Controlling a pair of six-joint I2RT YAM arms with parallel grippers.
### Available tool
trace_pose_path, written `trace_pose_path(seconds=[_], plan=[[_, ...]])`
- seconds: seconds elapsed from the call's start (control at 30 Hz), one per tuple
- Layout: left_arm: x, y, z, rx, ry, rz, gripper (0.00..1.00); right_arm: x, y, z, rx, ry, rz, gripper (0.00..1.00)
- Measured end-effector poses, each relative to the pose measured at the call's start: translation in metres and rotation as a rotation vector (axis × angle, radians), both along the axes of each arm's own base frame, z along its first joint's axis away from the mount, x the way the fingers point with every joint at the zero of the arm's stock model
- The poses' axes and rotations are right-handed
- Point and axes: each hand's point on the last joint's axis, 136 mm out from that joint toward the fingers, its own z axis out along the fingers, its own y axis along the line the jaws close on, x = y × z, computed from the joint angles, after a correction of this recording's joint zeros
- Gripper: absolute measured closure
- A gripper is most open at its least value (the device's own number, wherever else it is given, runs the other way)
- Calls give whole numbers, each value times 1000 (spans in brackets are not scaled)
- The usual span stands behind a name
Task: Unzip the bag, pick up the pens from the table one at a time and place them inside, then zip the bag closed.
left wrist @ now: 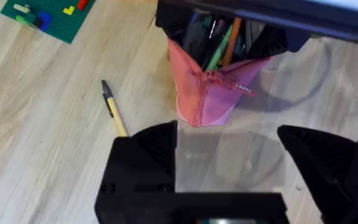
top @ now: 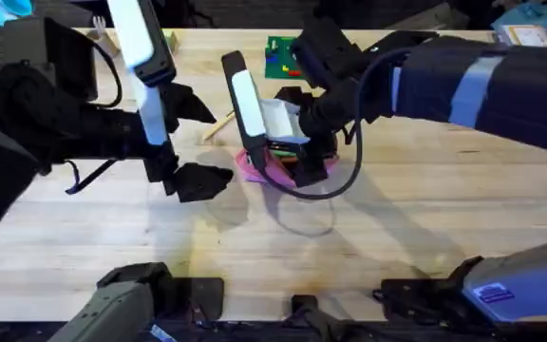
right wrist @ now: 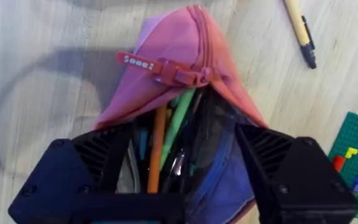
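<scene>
Pink soft fabric pouch [right wrist: 185, 62] with purple lining; slim orange stick [right wrist: 157, 149] inside; slim tan pen [left wrist: 114, 112], dark-tipped; pale grained wooden plank table [left wrist: 42, 137]; green studded board [left wrist: 48, 15]

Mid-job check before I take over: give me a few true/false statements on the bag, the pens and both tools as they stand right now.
1. The bag is zipped fully closed. False: its mouth gapes open, with the zipper pull partway along.
2. A tan pen lies on the table, apart from the bag. True.
3. An orange pen is already inside the bag. True.
4. The left tool is shut on the tan pen. False: it is open, with nothing between its fingers.
5. The right tool is at the bag's open end. True.
6. The green board lies under the bag. False: it sits apart on the table.
</scene>
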Motion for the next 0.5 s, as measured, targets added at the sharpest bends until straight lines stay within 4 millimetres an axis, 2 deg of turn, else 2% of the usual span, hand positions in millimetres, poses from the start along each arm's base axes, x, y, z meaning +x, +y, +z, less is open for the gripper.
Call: trace_pose_path(seconds=[0.23, 0.5], plan=[[0, 0, 0, 0, 0, 0, 7, 0, -1, 8, 13, 2, -45, 3], [0, 0, 0, 0, 0, 0, 7, -1, -2, 54, 106, -60, -115, 3]])
